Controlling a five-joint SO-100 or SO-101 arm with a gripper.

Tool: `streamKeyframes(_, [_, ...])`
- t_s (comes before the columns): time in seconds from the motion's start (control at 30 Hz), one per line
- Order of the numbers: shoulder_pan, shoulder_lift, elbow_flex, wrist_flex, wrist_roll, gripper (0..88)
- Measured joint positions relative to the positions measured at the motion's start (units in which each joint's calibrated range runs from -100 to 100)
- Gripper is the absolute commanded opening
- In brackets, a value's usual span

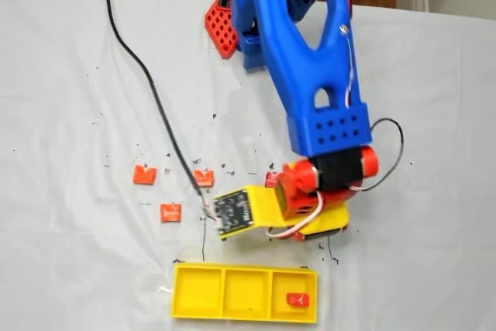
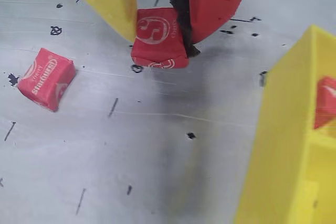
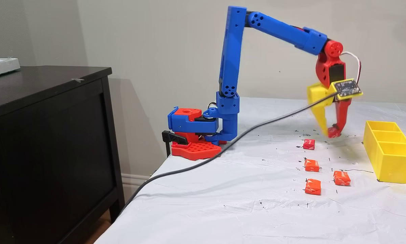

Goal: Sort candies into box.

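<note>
Blue arm's gripper (image 2: 160, 32), one yellow finger and one red finger, closed on small red wrapped candy (image 2: 159, 38), held just above white cloth-covered surface (image 2: 157, 145); second red wrapped candy (image 2: 46, 78) lies on surface to left in wrist view; long yellow plastic three-compartment box (image 1: 244, 293) near front edge, one red candy (image 1: 297, 299) in its right compartment in a fixed view; three orange wrapped candies (image 3: 312, 165) lie loose near box

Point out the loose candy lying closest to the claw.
The red candy on the cloth beside the claw; the three orange ones lie farther away, and another red one is already gripped.
</note>
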Motion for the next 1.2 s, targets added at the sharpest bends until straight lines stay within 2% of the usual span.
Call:
streamKeyframes(0.2, [5.1,-7.3,-1.2,-2.9,0.4,0.2])
streamKeyframes(0.5, [10.8,-8.1,-5.9,-8.6,0.5,0.1])
streamKeyframes(0.8, [11.0,0.8,-11.3,-8.7,5.5,0.1])
streamKeyframes(1.2, [11.0,7.2,-13.9,-8.4,8.0,0.1])
